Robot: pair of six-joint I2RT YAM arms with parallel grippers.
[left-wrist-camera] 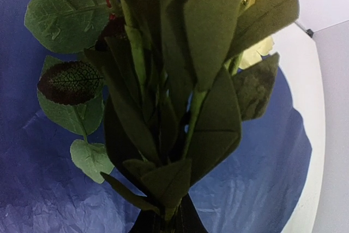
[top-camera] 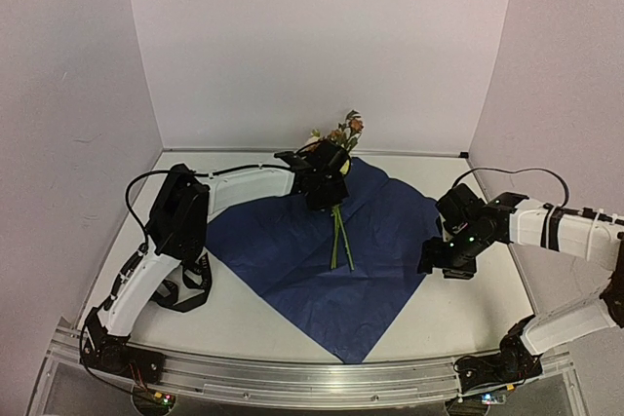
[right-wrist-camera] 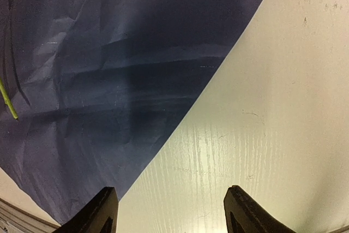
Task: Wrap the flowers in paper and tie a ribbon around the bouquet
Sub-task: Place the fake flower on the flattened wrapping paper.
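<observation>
Two grippers are seen about the paper [top-camera: 283, 250], a creased blue sheet spread flat as a diamond on the table [top-camera: 448, 314]. The flowers [top-camera: 340, 236] are held over its far corner by the left gripper [top-camera: 324, 182], whose fingers are pressed together on the stems just below the leaves [left-wrist-camera: 65, 15]. The stems are slanted down toward the middle of the sheet, and whether their cut ends touch it cannot be told. This hold is judged to line the bunch up along the diagonal, so that the sides can be folded over it. The right gripper [top-camera: 441, 262] is set low just beside the right edge of the sheet, over bare table, with its fingers [right-wrist-camera: 103, 214] spread wide and nothing between them. It seems placed to take that edge once the flowers are set down.

Much is hidden. The left wrist view is filled with leaves, so the pinching fingers are barely made out at its lower edge. The blooms [top-camera: 349, 127] are small and blurred from above. Only one green stem tip [right-wrist-camera: 6, 102] is caught at the left edge of the right wrist view. The dark loops at the near left are taken for the ribbon.
</observation>
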